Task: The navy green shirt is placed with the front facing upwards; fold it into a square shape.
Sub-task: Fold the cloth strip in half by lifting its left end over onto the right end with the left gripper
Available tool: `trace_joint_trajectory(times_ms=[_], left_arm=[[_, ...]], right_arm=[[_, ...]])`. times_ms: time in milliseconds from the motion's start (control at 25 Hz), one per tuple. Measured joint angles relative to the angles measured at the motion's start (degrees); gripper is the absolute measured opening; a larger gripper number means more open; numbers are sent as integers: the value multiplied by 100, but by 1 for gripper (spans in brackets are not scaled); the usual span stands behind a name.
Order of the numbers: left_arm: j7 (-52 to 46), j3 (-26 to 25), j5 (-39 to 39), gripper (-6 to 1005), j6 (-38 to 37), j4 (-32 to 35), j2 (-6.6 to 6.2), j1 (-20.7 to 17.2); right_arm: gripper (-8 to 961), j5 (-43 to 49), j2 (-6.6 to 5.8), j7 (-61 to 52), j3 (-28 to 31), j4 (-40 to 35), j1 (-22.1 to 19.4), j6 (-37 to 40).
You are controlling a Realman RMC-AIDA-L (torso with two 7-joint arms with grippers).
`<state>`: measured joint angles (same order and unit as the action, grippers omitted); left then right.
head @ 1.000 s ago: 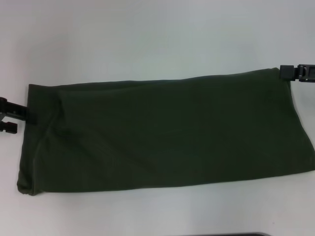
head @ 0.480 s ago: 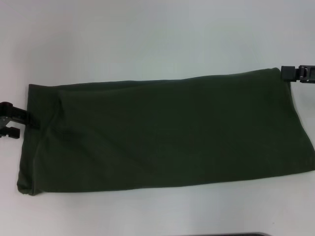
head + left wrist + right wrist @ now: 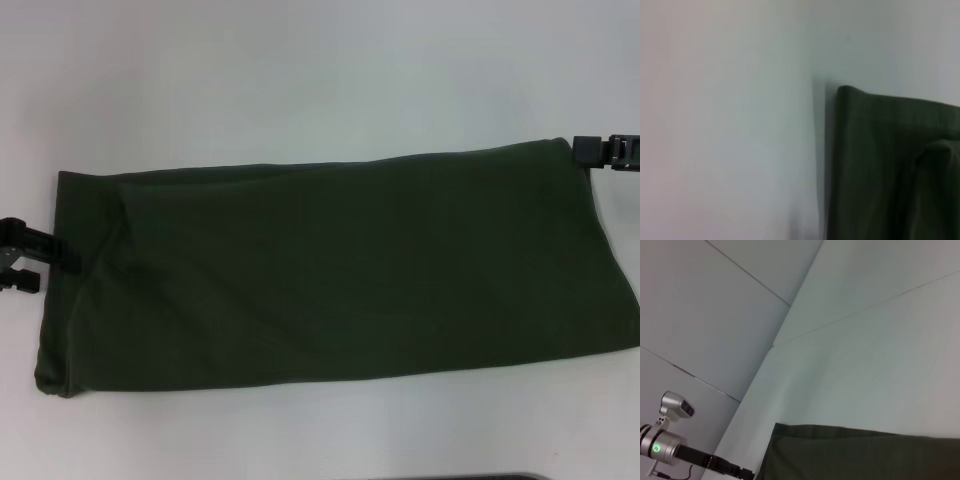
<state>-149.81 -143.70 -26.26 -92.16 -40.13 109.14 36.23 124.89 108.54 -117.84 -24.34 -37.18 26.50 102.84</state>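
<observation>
On the plain white worktop (image 3: 300, 80), the dark olive-green cotton shirt (image 3: 340, 270) lies flat as a long folded band running across the head view from left edge to right edge, its lettered front not visible. The left tool (image 3: 30, 256) sits at the band's left end, about midway along that short edge, its two dark fingers (image 3: 50, 247) spread apart and touching or just beside the cloth; whether any fabric lies between them cannot be told. The right tool (image 3: 598, 152) sits at the far right corner of the band, against the upper edge; its finger state cannot be told. The left wrist view shows the shirt's layered corner (image 3: 875, 150) with a rounded fold line and a soft ridge. Assessment: the fabric is light, limp and layered, so it will sag and trail when lifted, and the layers may slip apart if only the top ply is pinched. The soundest hold is at the corners of a short end, taking all layers together, to carry that end over toward the other and shorten the band to a square.
</observation>
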Motion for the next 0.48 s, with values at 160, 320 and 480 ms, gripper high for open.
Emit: trace_joint_trajectory(times_ms=[160, 320, 480], left_arm=[[-10, -1, -1, 691, 31, 54, 3, -1], [-55, 0, -2, 691, 40, 64, 14, 8], [-131, 0, -2, 690, 88, 112, 18, 28]], right_arm=[[674, 0, -3, -7, 0, 0, -4, 8], [674, 0, -10, -12, 0, 0, -5, 15], [674, 0, -10, -15, 0, 0, -5, 18]])
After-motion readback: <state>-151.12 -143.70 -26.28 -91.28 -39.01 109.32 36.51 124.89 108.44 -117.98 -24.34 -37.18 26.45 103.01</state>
